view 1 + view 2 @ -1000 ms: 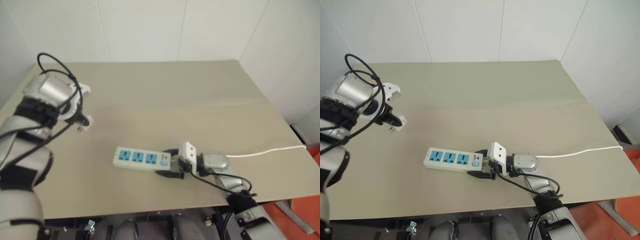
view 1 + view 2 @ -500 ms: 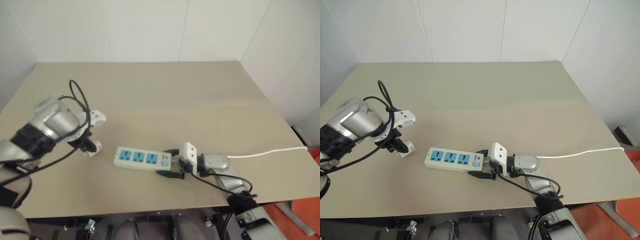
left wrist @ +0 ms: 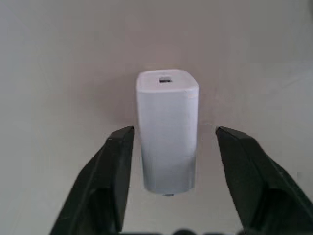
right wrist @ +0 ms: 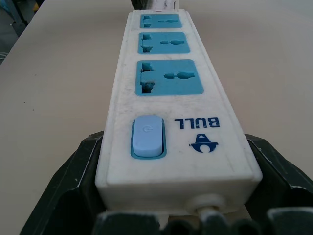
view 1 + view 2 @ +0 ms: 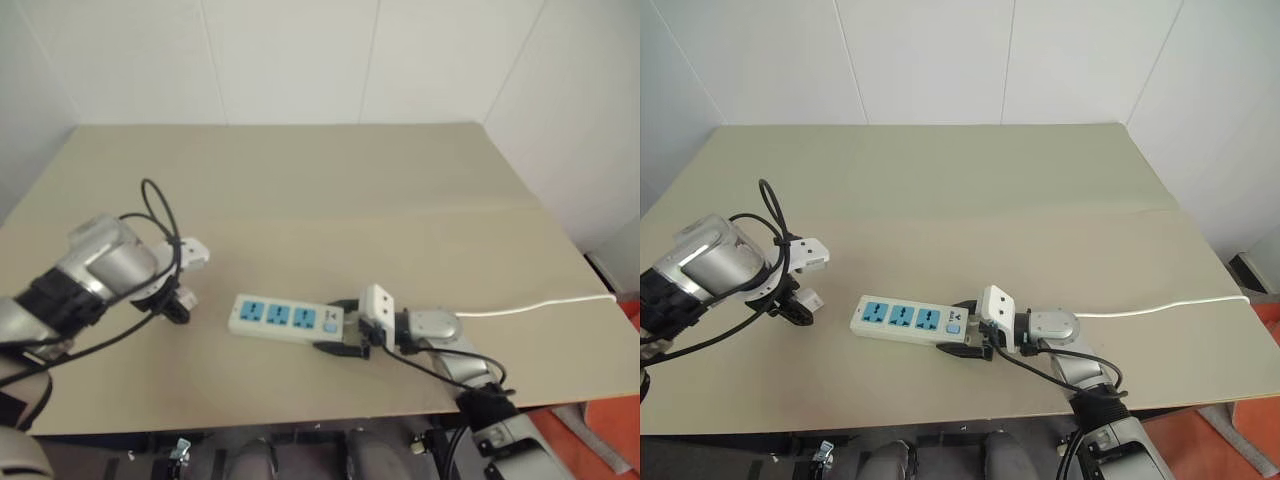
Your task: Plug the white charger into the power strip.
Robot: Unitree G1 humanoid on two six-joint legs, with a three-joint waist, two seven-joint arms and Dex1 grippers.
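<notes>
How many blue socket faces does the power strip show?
3, in a row along the power strip: one next to the switch, one in the middle, one at the far end. None looks hidden.

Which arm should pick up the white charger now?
Left. The left gripper has open jaws on either side of the white charger on the table. The right gripper is shut on the power strip's switch end.

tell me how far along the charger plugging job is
Done: the right gripper is clamped on the switch end of the power strip. In hand: the left gripper is open around the white charger on the table, not gripping. Left: grasp, carry, plug in.
</notes>
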